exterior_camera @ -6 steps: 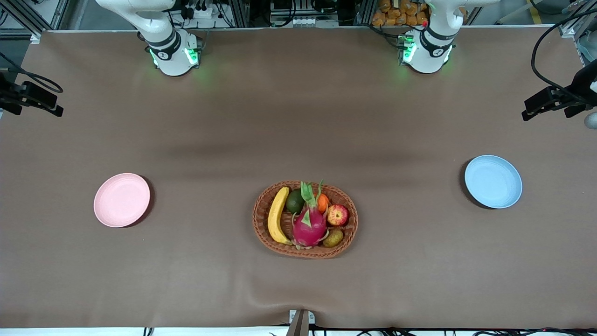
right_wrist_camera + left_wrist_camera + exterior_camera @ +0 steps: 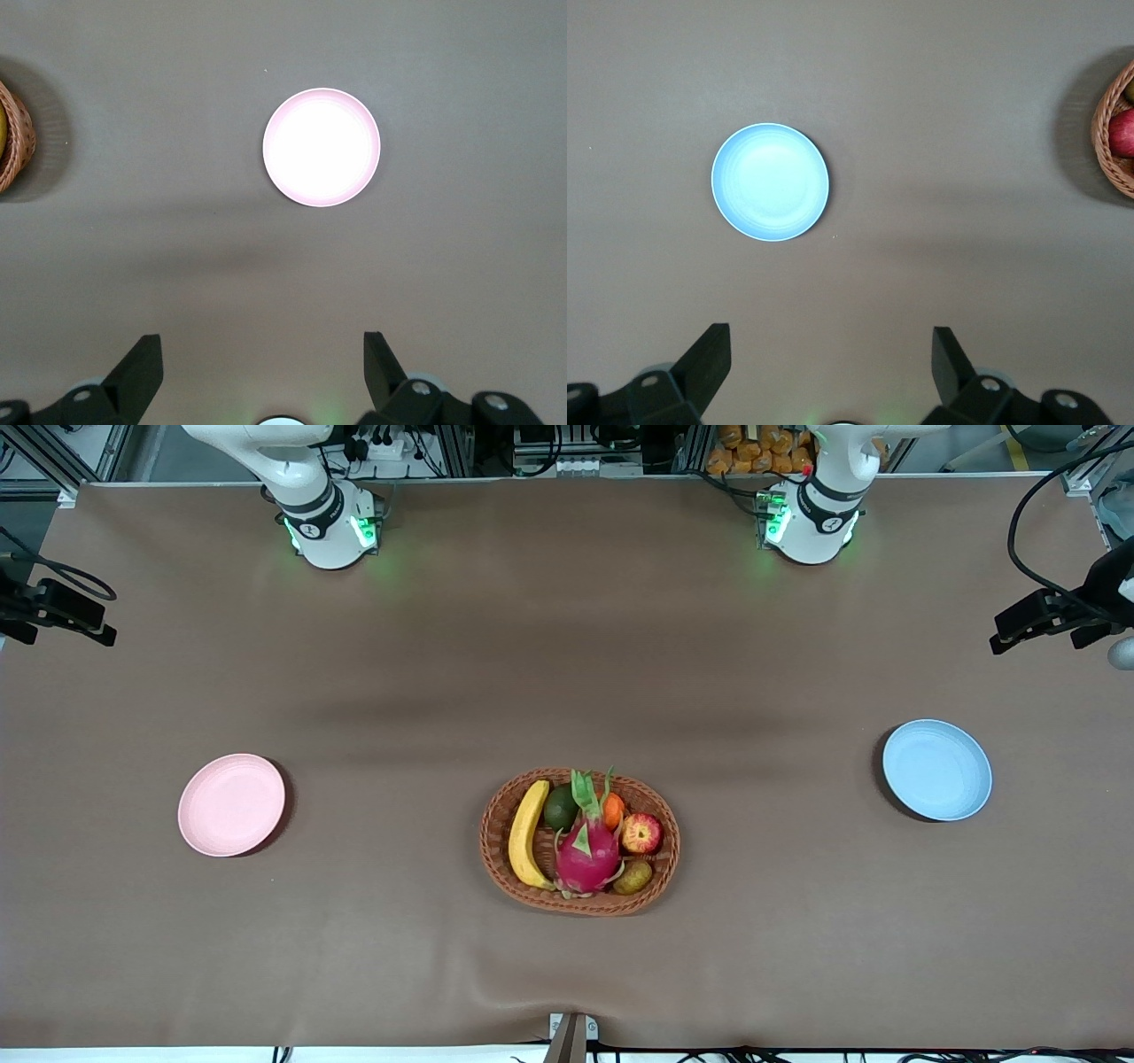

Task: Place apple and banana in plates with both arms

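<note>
The red apple (image 2: 641,833) and the yellow banana (image 2: 526,834) lie in an oval wicker basket (image 2: 493,828) in the middle of the table. The pale pink plate (image 2: 231,804) sits toward the right arm's end and shows in the right wrist view (image 2: 322,147). The light blue plate (image 2: 936,770) sits toward the left arm's end and shows in the left wrist view (image 2: 770,181). My left gripper (image 2: 831,354) is open and empty, high over bare table. My right gripper (image 2: 263,354) is open and empty, high over bare table. Both hands show at the side edges of the front view.
The basket also holds a pink dragon fruit (image 2: 586,850), a dark green fruit (image 2: 559,808), an orange fruit (image 2: 613,810) and a brownish-yellow oval fruit (image 2: 633,877). The basket's rim shows in the left wrist view (image 2: 1107,142) and the right wrist view (image 2: 19,142). My black grippers hang at both table ends.
</note>
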`<action>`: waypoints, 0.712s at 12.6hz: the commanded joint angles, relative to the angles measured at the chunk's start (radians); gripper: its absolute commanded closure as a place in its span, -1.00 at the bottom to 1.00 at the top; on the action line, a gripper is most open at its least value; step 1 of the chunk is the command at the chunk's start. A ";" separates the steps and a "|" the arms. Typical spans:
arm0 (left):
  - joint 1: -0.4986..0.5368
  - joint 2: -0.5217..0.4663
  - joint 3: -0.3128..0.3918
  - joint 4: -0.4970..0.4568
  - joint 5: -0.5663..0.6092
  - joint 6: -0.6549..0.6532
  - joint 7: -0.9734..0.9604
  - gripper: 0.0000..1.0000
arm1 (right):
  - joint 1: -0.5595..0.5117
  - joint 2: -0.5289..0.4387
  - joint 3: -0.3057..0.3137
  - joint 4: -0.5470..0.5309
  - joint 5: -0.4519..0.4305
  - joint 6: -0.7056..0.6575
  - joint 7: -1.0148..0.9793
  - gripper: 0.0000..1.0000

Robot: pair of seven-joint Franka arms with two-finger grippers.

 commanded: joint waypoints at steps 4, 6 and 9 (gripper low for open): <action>-0.010 -0.004 0.003 0.002 -0.007 0.004 0.018 -1.00 | -0.020 -0.002 0.017 -0.005 -0.008 0.005 -0.015 -1.00; -0.013 0.007 0.005 0.002 -0.004 0.014 0.017 -1.00 | -0.017 -0.002 0.017 -0.005 -0.010 0.016 -0.015 -1.00; -0.029 0.057 0.005 0.022 -0.001 0.034 0.010 -1.00 | -0.017 0.001 0.017 -0.008 -0.008 0.016 -0.015 -1.00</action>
